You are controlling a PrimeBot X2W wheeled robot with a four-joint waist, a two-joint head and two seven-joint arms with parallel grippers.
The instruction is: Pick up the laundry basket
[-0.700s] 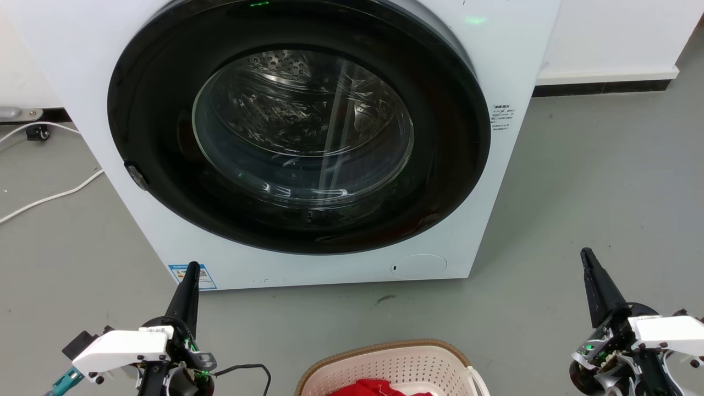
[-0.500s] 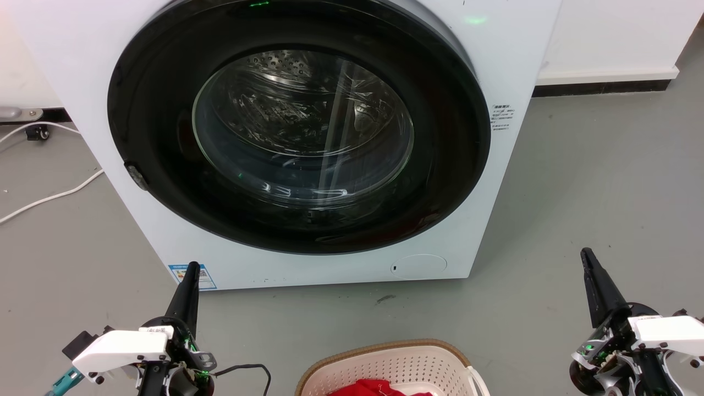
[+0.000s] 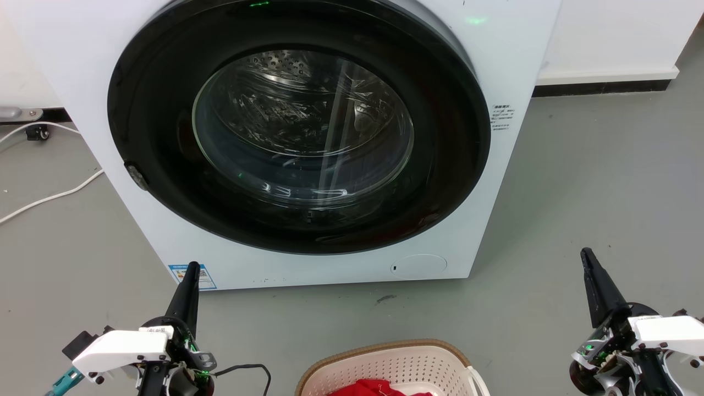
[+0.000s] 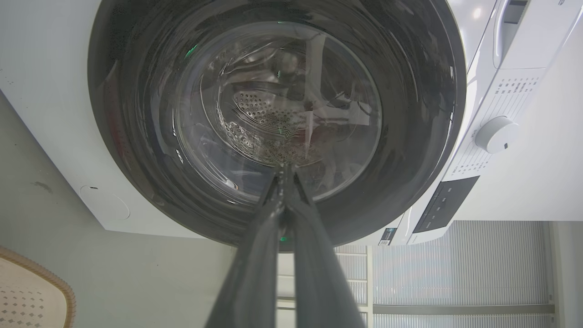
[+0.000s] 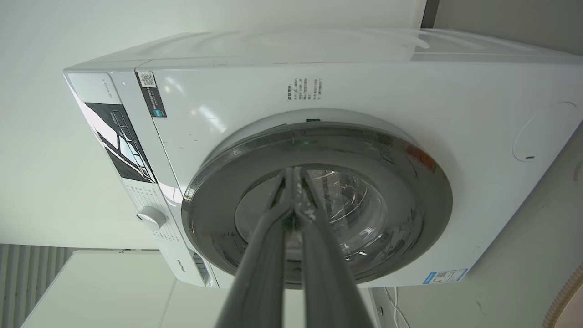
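The laundry basket (image 3: 385,366) is cream with small holes and a brown woven-look rim, and sits on the floor at the bottom middle of the head view, partly cut off. A red cloth (image 3: 379,388) lies inside it. A corner of the basket (image 4: 27,298) shows at the lower left of the left wrist view, and a sliver of its rim (image 5: 567,296) at the lower right of the right wrist view. My left gripper (image 3: 192,268) is shut and empty, left of the basket. To the basket's right, my right gripper (image 3: 585,253) is shut too, holding nothing.
A white front-loading washing machine (image 3: 495,60) with a closed dark round door (image 3: 300,126) stands just beyond the basket. White cables (image 3: 52,195) lie on the grey floor at the left. A white wall with a dark skirting (image 3: 602,87) runs at the back right.
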